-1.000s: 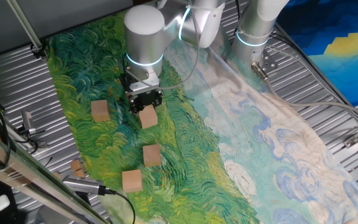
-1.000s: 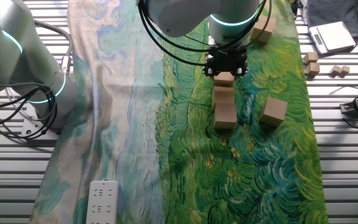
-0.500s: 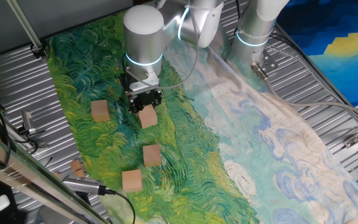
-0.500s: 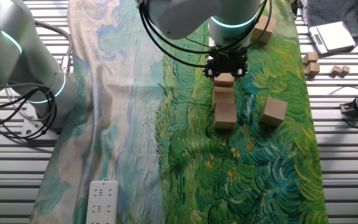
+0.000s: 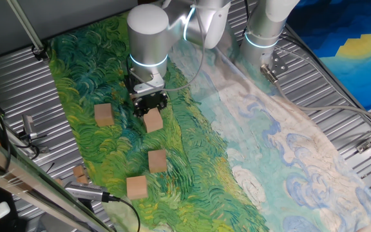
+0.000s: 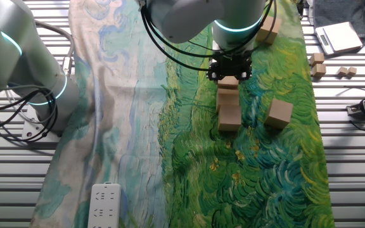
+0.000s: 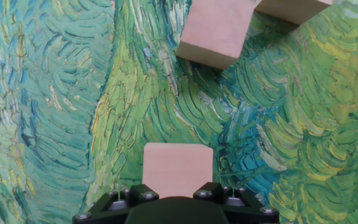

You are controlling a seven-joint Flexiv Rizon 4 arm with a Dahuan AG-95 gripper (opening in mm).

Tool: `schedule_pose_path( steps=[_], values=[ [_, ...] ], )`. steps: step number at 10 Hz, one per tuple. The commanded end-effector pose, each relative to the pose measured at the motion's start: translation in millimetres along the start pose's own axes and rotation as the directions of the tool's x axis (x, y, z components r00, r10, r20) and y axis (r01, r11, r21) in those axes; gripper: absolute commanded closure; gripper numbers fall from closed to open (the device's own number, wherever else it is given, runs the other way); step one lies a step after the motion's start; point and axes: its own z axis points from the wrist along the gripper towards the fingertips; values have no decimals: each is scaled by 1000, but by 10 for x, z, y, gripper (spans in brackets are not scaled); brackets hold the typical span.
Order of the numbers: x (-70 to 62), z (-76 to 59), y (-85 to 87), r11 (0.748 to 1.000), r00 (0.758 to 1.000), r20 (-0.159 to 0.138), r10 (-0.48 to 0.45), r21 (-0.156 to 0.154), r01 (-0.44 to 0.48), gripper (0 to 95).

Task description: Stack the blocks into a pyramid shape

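While the arm reaches down over the green part of the painted cloth (image 5: 192,129) on the bench (image 5: 18,90), the claw (image 5: 151,111) is open over one block (image 5: 153,120); in the hand view that block (image 7: 178,170) sits right at the claw, on the cloth. Seen from the other fixed view, the claw (image 6: 229,71) hovers over that block (image 6: 229,80) at the far end of a short line of blocks, with a second block (image 6: 228,97) and a third (image 6: 230,117) just in front of it; whether they touch I cannot tell. A fourth block (image 6: 278,112) lies near that line, tilted. A fifth (image 6: 268,28) sits far back, near the cloth's edge. From one fixed view, loose blocks lie at (image 5: 104,115), (image 5: 157,160) and (image 5: 136,187), well apart. Small tan scraps (image 6: 317,64) rest on the bare bench beside the cloth. No container appears.
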Motion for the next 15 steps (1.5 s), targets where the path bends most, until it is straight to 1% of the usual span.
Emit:
schedule_pose_path(
  steps=[1,15],
  values=[
    [0,10,1,1000,1000,1,-1,1,1,950],
    [20,94,12,1000,1000,8,-9,9,9,950]
  ],
)
